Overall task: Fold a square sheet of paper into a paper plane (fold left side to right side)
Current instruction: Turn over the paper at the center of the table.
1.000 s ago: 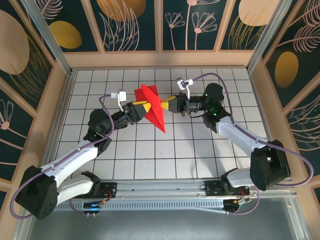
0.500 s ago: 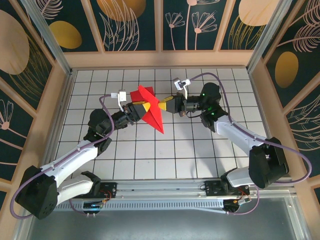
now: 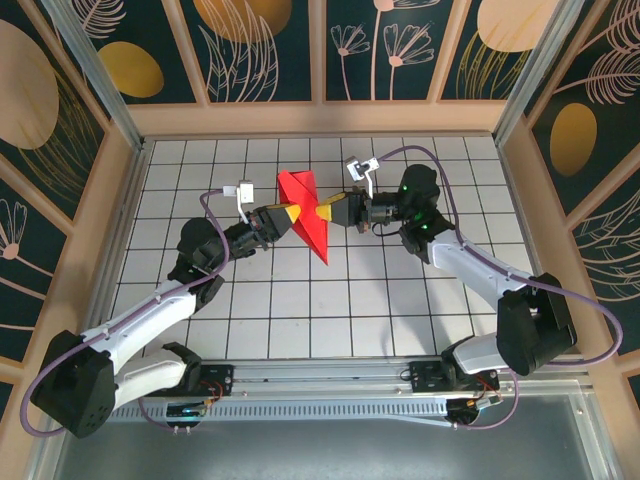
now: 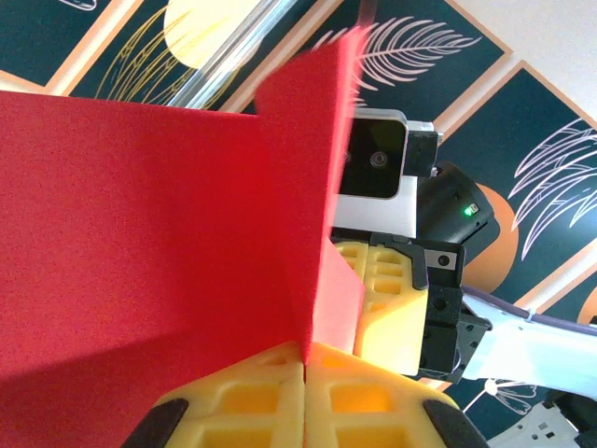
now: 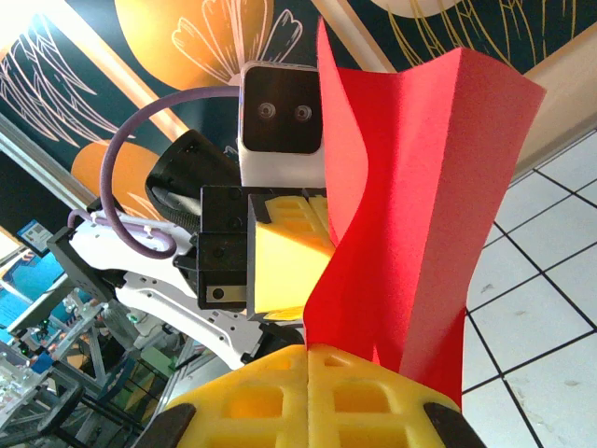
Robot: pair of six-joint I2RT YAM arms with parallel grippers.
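The two arms rise from the near edge of the table (image 3: 300, 320) and lean in toward each other over its middle.

The left gripper (image 3: 283, 217) sits just left of the table's centre line. In the left wrist view its yellow pads (image 4: 242, 401) are pressed flat together, with the red paper (image 4: 140, 233) rising straight out of the seam between them. It is clenched on the paper's left side.

The right gripper (image 3: 333, 209) sits just right of the centre line and faces the left one. Its own camera shows its pads (image 5: 373, 401) squeezed together too, and the red paper (image 5: 410, 205) comes up from between them. So it is pinching the right side.

Each wrist camera also looks across at the other gripper, close behind the paper: the right gripper (image 4: 392, 299) in one view, the left gripper (image 5: 289, 261) in the other.

The red paper (image 3: 312, 232) is held between the two grippers over the table's middle, a little toward the far half. It is folded to a narrow pointed shape with flaps standing up. Its long axis runs roughly near to far across the table, slanting slightly. The sharp tip points at the near edge and a touch right, and the broad end faces the far edge. Whether the tip touches the tiles cannot be told.
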